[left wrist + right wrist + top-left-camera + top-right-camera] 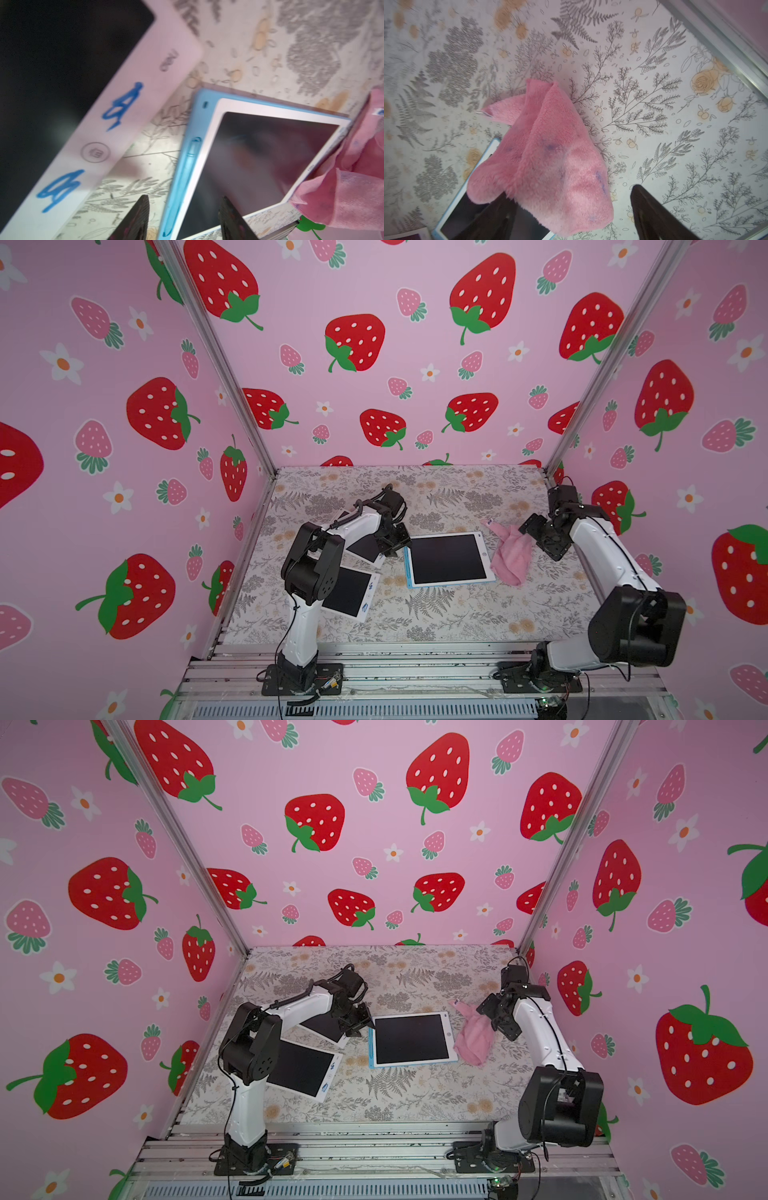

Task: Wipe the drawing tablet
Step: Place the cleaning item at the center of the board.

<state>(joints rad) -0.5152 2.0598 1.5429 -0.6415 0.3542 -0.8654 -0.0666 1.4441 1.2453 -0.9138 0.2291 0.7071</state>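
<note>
Lying centre frame on floral desk [436, 614]: blue-edged drawing tablet [446, 559], pink cloth [512, 553] draped over its right edge. Left hand [392, 545] open; right hand [540, 537] open, empty.

cloth [512, 558] pink | tablet [448, 559] blue edge, blk screen | table [457, 614] floral

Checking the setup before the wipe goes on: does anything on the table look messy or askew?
Yes. The pink cloth lies crumpled, with bluish smudges, lapping over an edge of the blue-framed tablet. A white tablet sits skewed, blue scribbles on its border, with another tablet partly hidden under the left arm.
</note>
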